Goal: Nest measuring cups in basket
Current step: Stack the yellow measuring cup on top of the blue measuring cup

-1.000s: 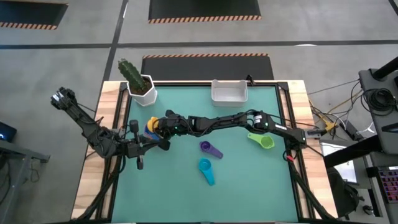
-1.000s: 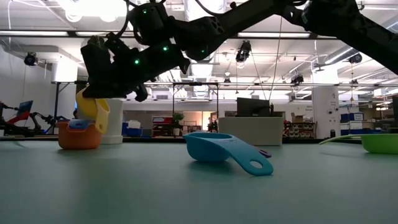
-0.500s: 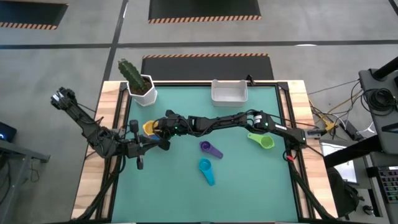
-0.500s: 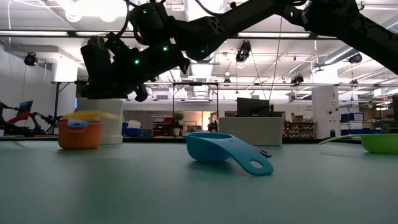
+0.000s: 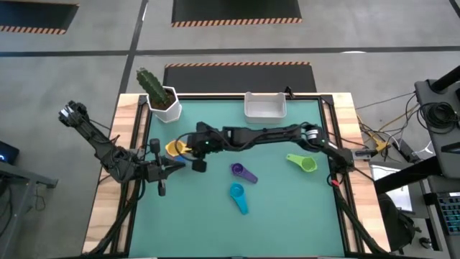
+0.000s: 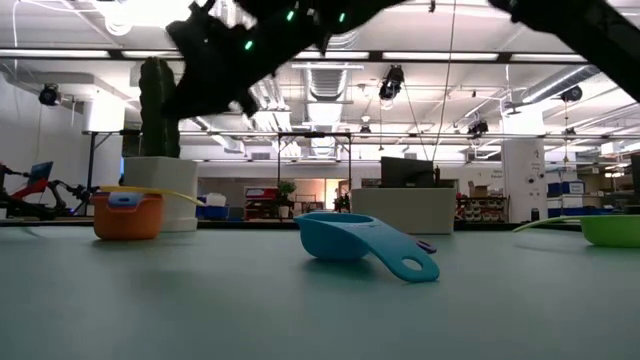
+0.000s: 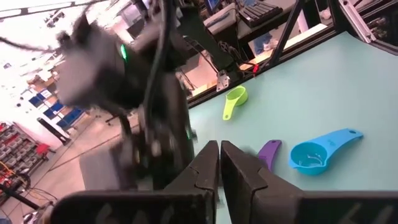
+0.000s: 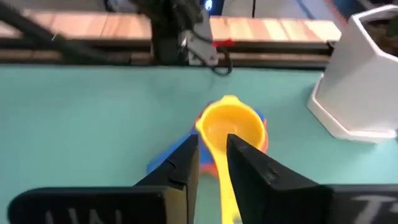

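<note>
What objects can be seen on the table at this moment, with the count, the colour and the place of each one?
stacked cups: three visible, yellow on blue in orange, left part of the table
purple cup: one, purple, middle
teal cup: one, teal, near the front, below the purple one
green cup: one, green, right part
basket: one, white, back edge, nothing visible in it
cactus pot: one, white with a green cactus, back left corner
left tool: shut, at the left edge
right tool: slightly open, holding nothing, just beside the stack
</note>
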